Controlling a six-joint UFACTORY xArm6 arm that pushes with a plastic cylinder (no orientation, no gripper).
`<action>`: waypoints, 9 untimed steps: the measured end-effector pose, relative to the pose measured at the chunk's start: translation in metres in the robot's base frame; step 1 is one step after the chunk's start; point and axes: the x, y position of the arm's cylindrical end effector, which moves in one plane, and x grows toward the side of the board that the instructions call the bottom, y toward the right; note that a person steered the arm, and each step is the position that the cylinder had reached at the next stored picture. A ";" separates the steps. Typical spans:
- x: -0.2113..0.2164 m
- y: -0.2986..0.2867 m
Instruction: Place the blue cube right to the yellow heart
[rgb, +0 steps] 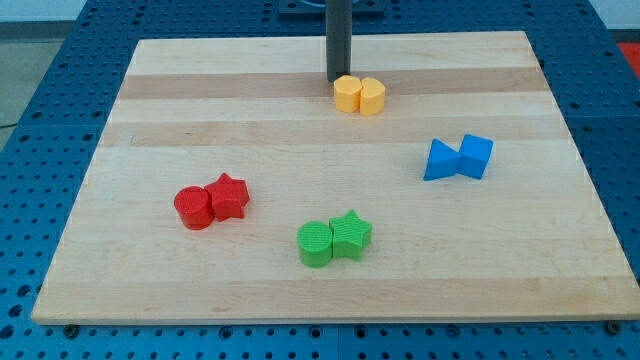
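The blue cube (476, 156) lies at the view's right, touching a blue triangular block (440, 160) on its left. Two yellow blocks sit together near the view's top centre. The right one looks like the yellow heart (372, 96) and the left one like a yellow hexagon (347, 94). My dark rod comes down from the top edge. My tip (337, 80) stands just above the left yellow block, at or nearly touching its upper edge. The blue cube is well to the right of and below the yellow pair.
A red cylinder (194, 208) and a red star (229, 196) touch at the view's left. A green cylinder (315, 243) and a green star (351, 234) touch at the bottom centre. The wooden board (150, 120) lies on a blue perforated table.
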 end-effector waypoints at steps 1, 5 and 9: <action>0.020 0.004; 0.095 -0.048; 0.078 0.008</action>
